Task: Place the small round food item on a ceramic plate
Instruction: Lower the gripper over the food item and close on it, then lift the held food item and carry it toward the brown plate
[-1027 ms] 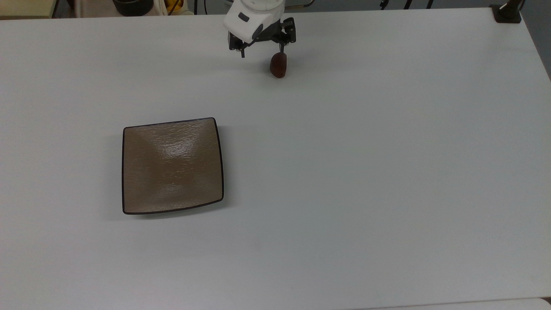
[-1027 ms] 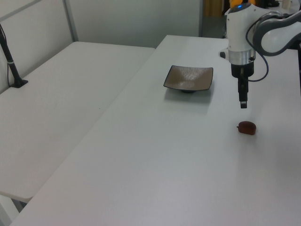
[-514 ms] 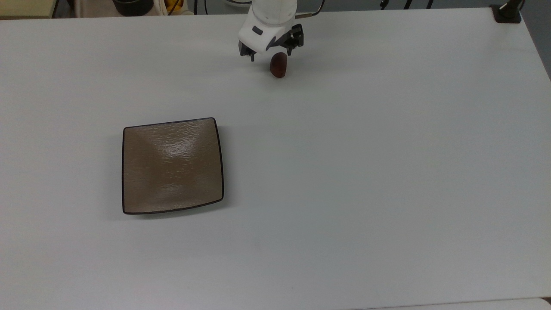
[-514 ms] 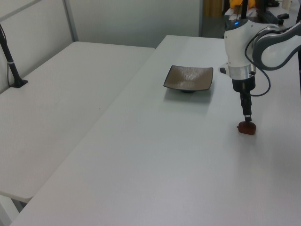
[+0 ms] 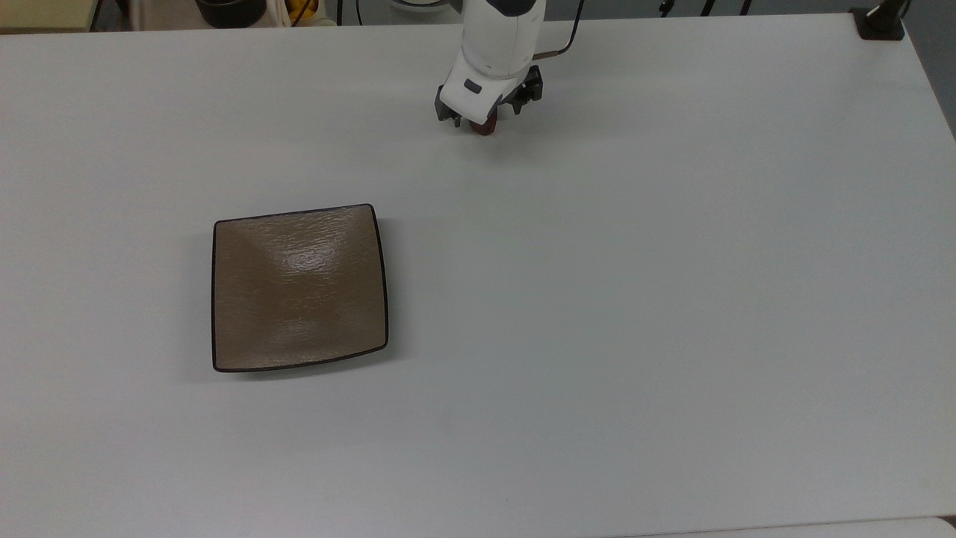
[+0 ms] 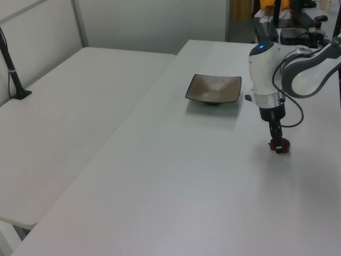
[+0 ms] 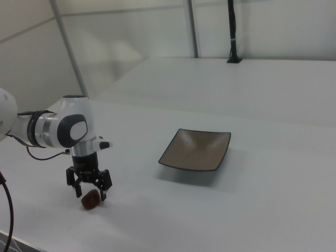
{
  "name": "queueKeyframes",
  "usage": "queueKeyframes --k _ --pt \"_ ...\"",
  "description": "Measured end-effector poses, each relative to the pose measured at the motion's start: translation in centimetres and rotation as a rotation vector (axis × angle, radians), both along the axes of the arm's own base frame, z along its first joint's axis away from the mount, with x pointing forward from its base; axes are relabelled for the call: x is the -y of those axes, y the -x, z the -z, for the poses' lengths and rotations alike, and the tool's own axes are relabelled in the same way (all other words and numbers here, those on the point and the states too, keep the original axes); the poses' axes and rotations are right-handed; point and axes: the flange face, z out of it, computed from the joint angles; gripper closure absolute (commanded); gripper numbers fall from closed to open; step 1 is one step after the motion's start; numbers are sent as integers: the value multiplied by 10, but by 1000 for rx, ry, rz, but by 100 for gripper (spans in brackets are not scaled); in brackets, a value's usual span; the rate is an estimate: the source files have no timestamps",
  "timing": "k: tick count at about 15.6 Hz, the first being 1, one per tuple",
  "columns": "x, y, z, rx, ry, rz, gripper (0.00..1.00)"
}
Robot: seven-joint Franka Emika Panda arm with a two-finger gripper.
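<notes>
Small round food item on the white table, gripper straddling it near one long edge.
Arm reaches straight down, wrist vertical, jaws apart either side of the lump; farther in, the ceramic plate sits well apart.

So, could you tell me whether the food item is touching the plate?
Apart. The top view shows the food item under the gripper, with bare table between it and the plate.
</notes>
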Motion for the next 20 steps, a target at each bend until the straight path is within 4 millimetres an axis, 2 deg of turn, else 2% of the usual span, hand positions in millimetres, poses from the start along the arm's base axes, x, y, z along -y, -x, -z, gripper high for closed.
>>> queueKeyframes --k 1,2,3,7,9,13,14,15,18,20 --pt "-1 0 2 -3 1 -3 61" --pt "-2 1 3 -5 1 -4 71" --pt "-2 1 3 -6 1 -4 75" --pt "-2 -1 0 2 -1 -3 75" --pt "-2 -7 -12 27 -9 0 74" --pt "8 -33 -56 124 -36 37 74" --pt "14 -42 -68 151 -44 53 71" --pt "24 -55 -85 193 -54 80 71" --pt "47 -82 -120 290 -75 132 71" --pt "59 -99 -137 389 -97 160 71"
